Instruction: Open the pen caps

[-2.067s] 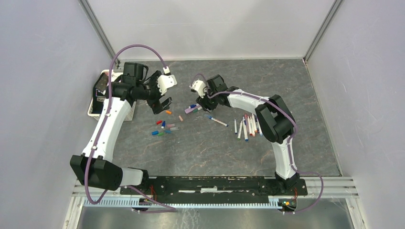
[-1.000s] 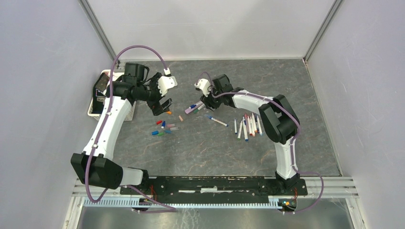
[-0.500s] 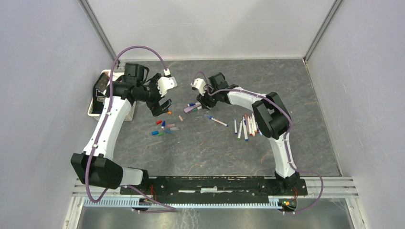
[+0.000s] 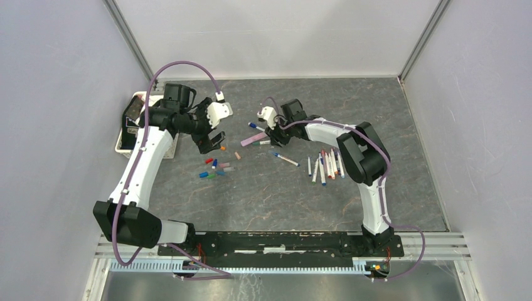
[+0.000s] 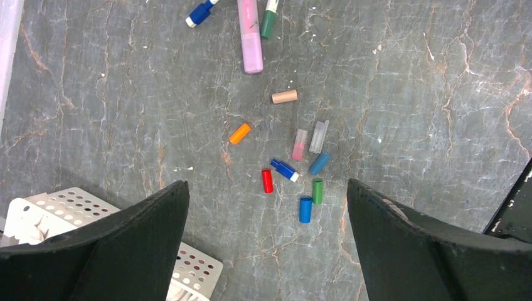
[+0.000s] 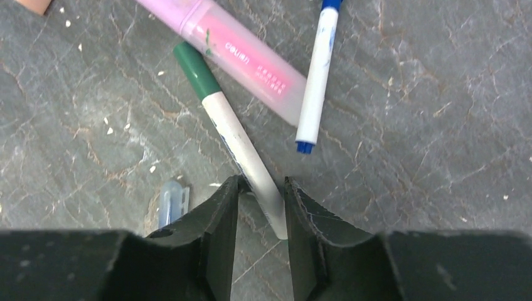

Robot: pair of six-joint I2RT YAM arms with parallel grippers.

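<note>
Several loose pen caps (image 5: 305,209) in red, blue, green, orange, pink and tan lie scattered on the grey table, seen as a cluster (image 4: 213,168) from above. My left gripper (image 5: 266,188) hovers wide open above them, holding nothing. My right gripper (image 6: 263,185) is low on the table, its narrowed jaws straddling the white tail of a green-capped pen (image 6: 232,135). The pen rests against the right finger with a gap on the left side. Its green cap (image 6: 193,70) is still on. From above the right gripper (image 4: 271,132) sits over this pen.
A pink highlighter (image 6: 238,53) and a blue-tipped pen (image 6: 317,81) lie just beyond the green-capped one, and a clear cap (image 6: 172,202) lies by my left finger. A pile of pens (image 4: 326,166) lies at the right. A white perforated tray (image 4: 128,128) is at the left.
My right gripper has shifted slightly right and its jaws have narrowed round the green-capped pen. The blue-tipped pen has slid a little farther away. The left arm has stayed still.
</note>
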